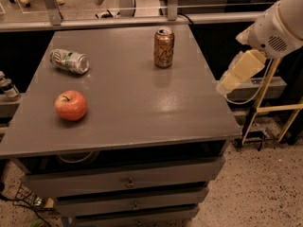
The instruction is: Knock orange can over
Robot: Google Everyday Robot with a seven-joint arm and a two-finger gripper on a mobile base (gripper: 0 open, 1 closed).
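The orange can (164, 48) stands upright at the back right of the grey table (132, 103), golden-orange with dark script and a silver top. My gripper (233, 79) is at the right, just off the table's right edge, on a white arm that comes in from the upper right. It hangs level with the table's middle depth, to the right of the can and nearer the front, apart from it. It holds nothing that I can see.
A white-and-green can (70, 61) lies on its side at the back left. A red apple (71, 105) sits at the front left. Drawers are below the tabletop. A metal stand (265, 103) is on the floor to the right.
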